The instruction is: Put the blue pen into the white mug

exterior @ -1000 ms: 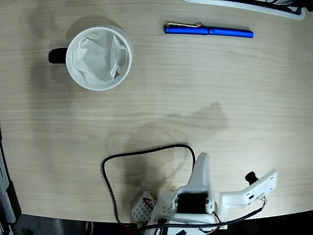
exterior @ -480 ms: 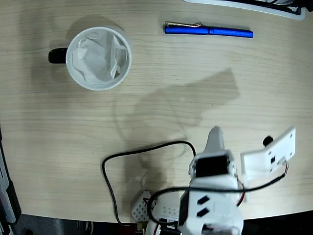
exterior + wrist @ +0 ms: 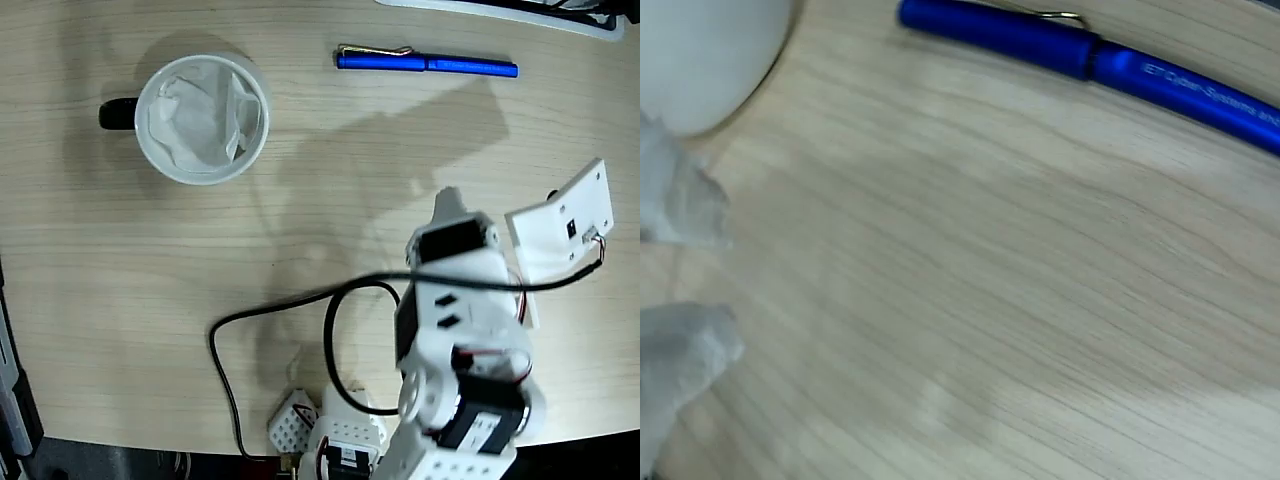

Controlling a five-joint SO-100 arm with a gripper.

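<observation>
Wood counter: pale, grained, carrying everything in both views.
Blue pen: lies flat near the top edge of the fixed view, lengthwise left to right, gold clip at its left end. In the wrist view it runs slantwise across the top, clip uppermost, with small print along the barrel.
White mug: stands upright at the upper left of the fixed view, black handle pointing left, crumpled white paper inside. Well apart from the pen, with bare wood between them. In the wrist view a blurred white curve fills the top left corner; most likely the mug's wall.
Arm: white, rising from the bottom edge at the right of the fixed view, reaching up toward the pen but well short of it.
Hand: only two blurred white tips show at the left edge of the wrist view, a small gap between them, nothing held; slightly parted.
Black cable: loops over the counter beside the arm's base.
</observation>
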